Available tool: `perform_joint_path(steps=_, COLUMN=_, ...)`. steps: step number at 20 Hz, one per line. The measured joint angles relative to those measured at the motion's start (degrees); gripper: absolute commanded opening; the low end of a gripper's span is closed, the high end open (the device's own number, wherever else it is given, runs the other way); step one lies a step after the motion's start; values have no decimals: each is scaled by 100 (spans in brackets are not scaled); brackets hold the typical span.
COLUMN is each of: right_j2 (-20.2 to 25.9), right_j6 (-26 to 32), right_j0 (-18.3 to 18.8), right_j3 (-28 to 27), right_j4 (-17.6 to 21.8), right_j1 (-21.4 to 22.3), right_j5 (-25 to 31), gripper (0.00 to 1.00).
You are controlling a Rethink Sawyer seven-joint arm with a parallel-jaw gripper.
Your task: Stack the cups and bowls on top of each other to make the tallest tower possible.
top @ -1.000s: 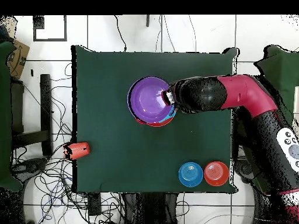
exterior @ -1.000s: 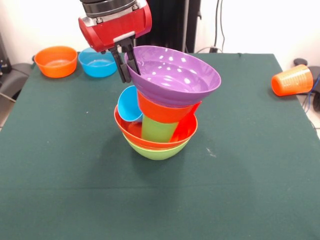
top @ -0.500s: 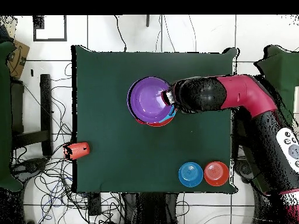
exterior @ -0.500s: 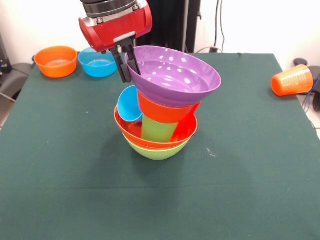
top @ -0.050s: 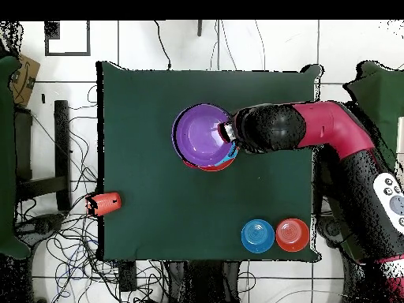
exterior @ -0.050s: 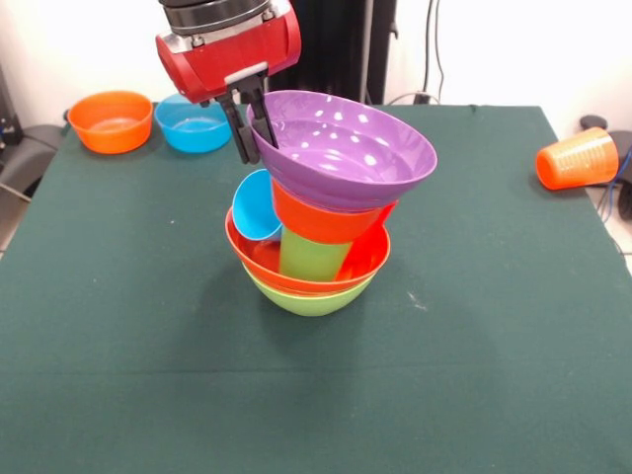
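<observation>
Hand pinches glossy purple bowl's rim atop tilted tower.

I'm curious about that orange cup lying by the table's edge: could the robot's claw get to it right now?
Probably not right away. The claw is shut on the purple bowl atop the tower, so it is busy. The orange cup itself lies on its side with nothing around it.

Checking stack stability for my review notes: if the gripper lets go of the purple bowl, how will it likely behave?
The purple bowl sits tilted atop the tower, so it may slide off. It looks glossy, probably slippery. The gripper pinches its rim; the thin plastic likely flexes little.
</observation>
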State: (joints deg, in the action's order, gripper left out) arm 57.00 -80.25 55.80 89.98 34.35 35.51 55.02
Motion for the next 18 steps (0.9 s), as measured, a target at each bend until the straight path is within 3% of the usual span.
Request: perform_joint_path(steps=18, right_j2=-70, right_j6=0, right_j0=0, right_j3=1, right_j4=4, right_j1=-4, right_j5=0, gripper=100)
